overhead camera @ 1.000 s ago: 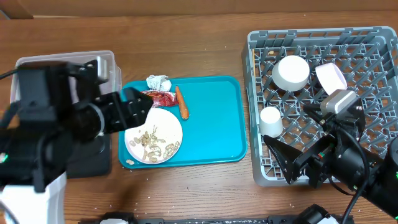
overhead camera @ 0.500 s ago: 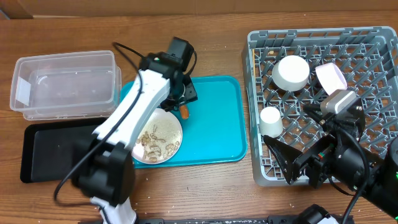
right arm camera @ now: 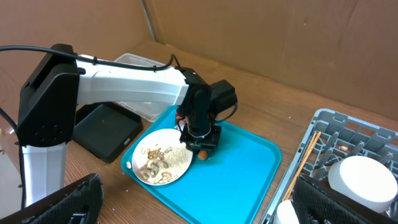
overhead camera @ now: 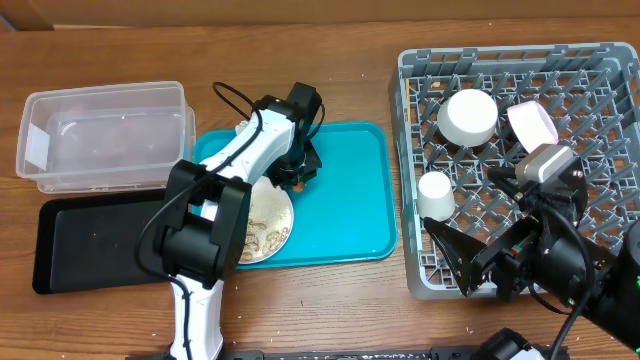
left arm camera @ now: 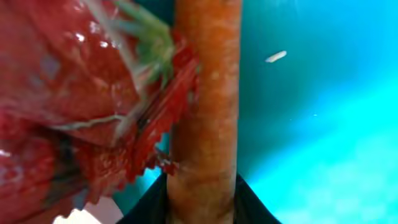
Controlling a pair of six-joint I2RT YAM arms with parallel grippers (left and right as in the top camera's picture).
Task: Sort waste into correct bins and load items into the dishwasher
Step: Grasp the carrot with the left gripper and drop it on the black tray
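Orange carrot [left arm camera: 205, 106] between left jaws, seemingly tight on it; right jaws agape.

wooden table [overhead camera: 330, 60], four things sitting directly on it. clear tub [overhead camera: 110, 130] at the far-left part, long side along the far edge. black tray [overhead camera: 90, 245] just in front of it toward the near edge, left side; the two sit tight together, can't tell if they touch. teal tray [overhead camera: 345, 210] mid-table, its left edge close against both. grey dish rack [overhead camera: 404, 170] takes up the right side, close beside the teal tray's right edge, and runs out of the overhead view on the right.
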